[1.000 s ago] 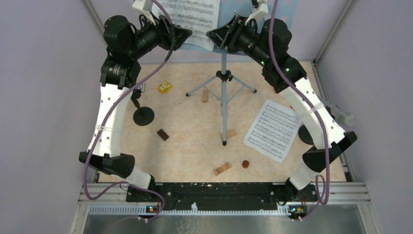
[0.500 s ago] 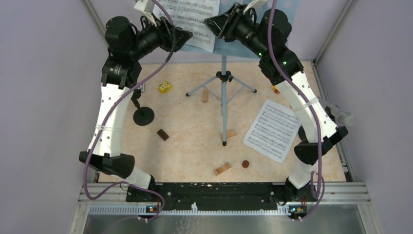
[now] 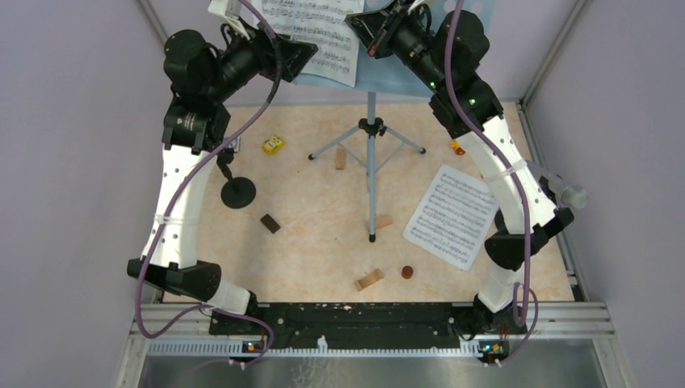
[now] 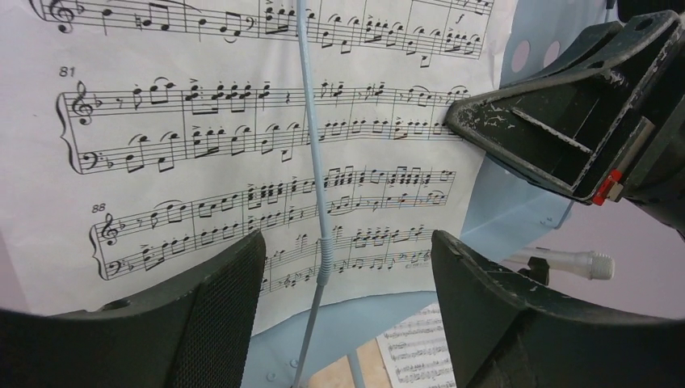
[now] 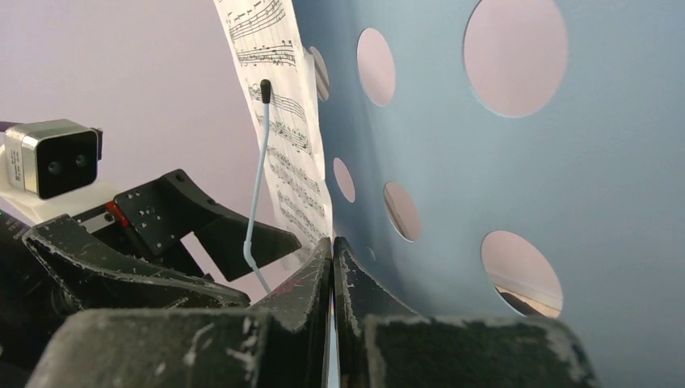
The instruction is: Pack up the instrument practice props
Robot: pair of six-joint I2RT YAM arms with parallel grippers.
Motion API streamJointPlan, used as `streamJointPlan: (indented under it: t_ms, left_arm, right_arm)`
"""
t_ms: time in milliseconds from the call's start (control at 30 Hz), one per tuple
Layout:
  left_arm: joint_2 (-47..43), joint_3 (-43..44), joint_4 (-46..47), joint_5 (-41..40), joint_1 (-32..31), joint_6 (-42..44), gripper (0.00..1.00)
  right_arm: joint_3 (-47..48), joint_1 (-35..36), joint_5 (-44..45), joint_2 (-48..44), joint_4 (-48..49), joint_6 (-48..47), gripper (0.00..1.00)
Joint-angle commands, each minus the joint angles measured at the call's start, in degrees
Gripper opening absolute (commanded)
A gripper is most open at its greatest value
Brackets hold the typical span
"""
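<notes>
Two grippers up at the pale blue music rack [image 5: 501, 178], upright at the far side of the table [image 3: 315, 202]. Fingers of left gripper [image 4: 347, 242] spread wide, either side of the wire retainer [image 4: 311, 162] over the sheet-music page [image 4: 202, 162]. Fingers of right gripper [image 5: 332, 242] clenched together at that page's right edge; paper pinched or not, unclear. Second page [image 3: 452, 214] flat on table.

Most likely a robotics lab test cell rather than a lived-in room. Plain lilac walls [image 3: 73, 162] box in a beige marbled surface [image 3: 315, 242], with bare aluminium posts [image 3: 557, 44] at the far corners. A black mounting rail [image 3: 355, 319] along the near edge carries the left arm [image 3: 182, 194] and right arm [image 3: 517, 186], with purple cables [image 3: 138, 311] trailing.
</notes>
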Motion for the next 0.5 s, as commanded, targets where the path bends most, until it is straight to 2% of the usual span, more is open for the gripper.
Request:
streamJointPlan:
  t_ms: [0,100,233,367,467]
  left_arm:
    - [-1.49,-0.03,4.99,-2.81,0.3,-1.02,0.8]
    - [-0.59,0.43,6.39,-2.96,0.27,-1.59,0.75]
    - [0.38,0.38,8.28,-2.91,0.25,-2.16,0.62]
    - [1.29,0.43,9.27,-2.06,0.3,-2.87,0.42]
    - [1.6,0.44,9.48,-1.63,0.3,-3.18,0.22]
  right_arm:
    - [2.7,-0.26,0.91,-0.06,2.13,-2.01,0.0]
    - [2.17,-0.31,0.74,-0.55,2.01,-2.31,0.0]
    - [1.87,-0.32,0.2,-1.16,1.34,-2.65,0.0]
    - [1.11,-0.19,0.21,-2.07,1.06,-3.21,0.0]
    - [0.4,-0.18,0.71,-2.85,1.07,-3.31,0.0]
